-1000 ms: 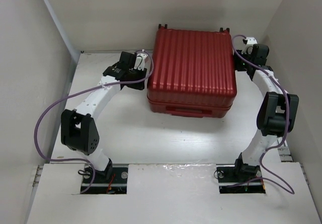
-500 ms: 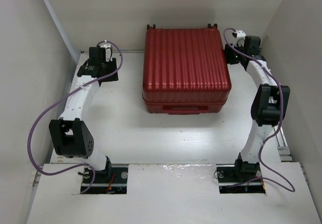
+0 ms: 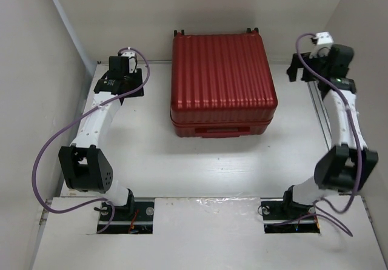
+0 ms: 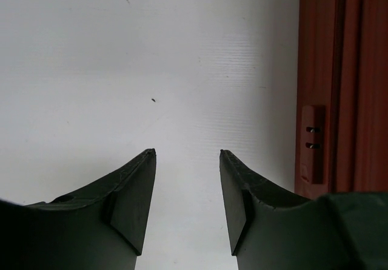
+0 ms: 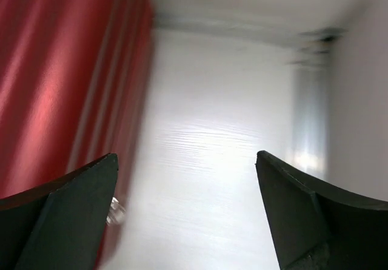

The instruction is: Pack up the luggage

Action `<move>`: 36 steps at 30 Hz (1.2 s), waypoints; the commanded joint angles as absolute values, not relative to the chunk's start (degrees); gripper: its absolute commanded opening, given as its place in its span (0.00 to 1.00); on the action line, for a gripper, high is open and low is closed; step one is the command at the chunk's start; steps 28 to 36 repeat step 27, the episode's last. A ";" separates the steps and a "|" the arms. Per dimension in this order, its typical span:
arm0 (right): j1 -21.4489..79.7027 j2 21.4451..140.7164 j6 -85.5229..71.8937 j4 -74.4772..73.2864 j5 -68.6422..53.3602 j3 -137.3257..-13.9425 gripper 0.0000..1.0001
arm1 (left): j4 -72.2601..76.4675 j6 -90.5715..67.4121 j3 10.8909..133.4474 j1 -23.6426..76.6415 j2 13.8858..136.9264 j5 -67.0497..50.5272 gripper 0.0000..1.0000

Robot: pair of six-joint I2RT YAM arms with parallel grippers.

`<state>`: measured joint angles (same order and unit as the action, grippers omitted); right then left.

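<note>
Viewing from above: luggage (image 3: 223, 79) shut, at far middle of counter (image 3: 200, 161), bare room on both sides out to the side walls (image 3: 36, 70). Left wrist: left jaws slightly parted, holding nothing, over bare counter, luggage edge just right. Right wrist: right jaws wide apart, holding nothing, luggage at left.

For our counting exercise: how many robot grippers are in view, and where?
2. The left gripper is left of the luggage, the right gripper is right of it; neither touches it.
</note>
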<state>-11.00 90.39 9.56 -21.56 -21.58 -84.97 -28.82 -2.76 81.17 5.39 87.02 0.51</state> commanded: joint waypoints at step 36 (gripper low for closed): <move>-12.57 51.60 20.74 -31.73 11.87 -71.64 1.00 | -26.72 -2.02 82.62 5.89 85.08 0.18 0.43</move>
